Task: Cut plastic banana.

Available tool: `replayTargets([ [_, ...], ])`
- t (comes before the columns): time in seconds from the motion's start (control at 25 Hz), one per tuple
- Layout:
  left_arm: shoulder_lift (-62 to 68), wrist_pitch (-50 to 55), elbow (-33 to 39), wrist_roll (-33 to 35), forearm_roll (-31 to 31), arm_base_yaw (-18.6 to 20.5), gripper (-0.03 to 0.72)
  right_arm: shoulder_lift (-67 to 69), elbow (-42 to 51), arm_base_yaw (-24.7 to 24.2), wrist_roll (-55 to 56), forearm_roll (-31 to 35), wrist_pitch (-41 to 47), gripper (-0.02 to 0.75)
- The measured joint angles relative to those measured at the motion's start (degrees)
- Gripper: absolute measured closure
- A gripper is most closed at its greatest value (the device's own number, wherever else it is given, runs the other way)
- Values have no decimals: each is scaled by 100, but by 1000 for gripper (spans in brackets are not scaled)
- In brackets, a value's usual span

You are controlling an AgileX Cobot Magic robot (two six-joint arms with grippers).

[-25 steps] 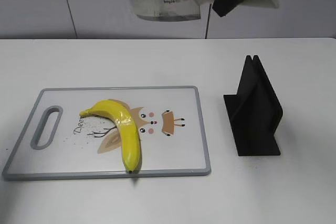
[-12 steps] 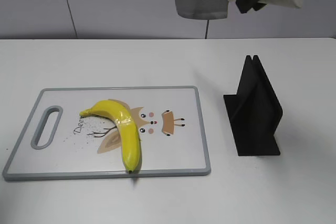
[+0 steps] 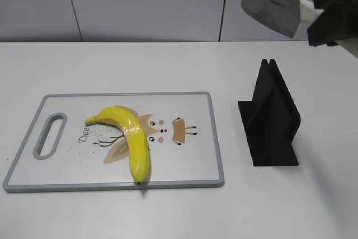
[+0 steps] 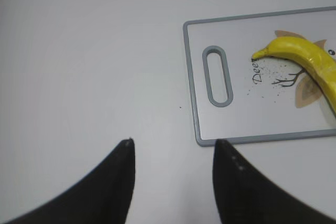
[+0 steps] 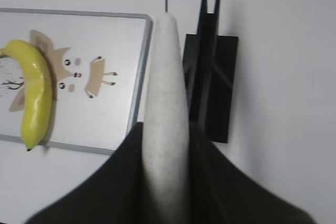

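The plastic banana lies whole on the white cutting board, stem toward the board's handle slot; it also shows in the left wrist view and right wrist view. My right gripper is shut on the white handle of a cleaver, held high at the upper right, above the black knife stand. The handle fills the right wrist view between the fingers. My left gripper is open and empty above bare table, left of the board's near corner.
The black knife stand also shows in the right wrist view, right of the board. The board's grey rim and handle slot lie in the left wrist view. White table surrounds all; a grey wall is behind.
My right gripper has carried the cleaver from above the board's far side rightward to above the knife stand, and the blade has tilted. Banana and board have not moved.
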Motion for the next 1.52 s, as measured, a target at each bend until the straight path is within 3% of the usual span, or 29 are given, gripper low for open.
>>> replayTargets([
  [0.28, -1546, -302, 1302, 78, -14, 0, 220, -297, 759, 0, 387, -496, -253, 545],
  [0.56, -2598, -208, 2031, 83, -20, 0, 220, -241, 961, 0, 635, -702, -472, 545],
  [0.84, -2862, -195, 2099, 83, -20, -67, 220, 39, 973, 0, 767, -813, -660, 545],
  [1.16, -2862, -195, 2099, 83, -20, -1101, 220, 466, 980, 0, 840, -813, -805, 545],
  [1.52, -3149, -200, 2101, 83, -20, -1165, 227, 1064, 980, 0, 891, -818, -899, 545],
])
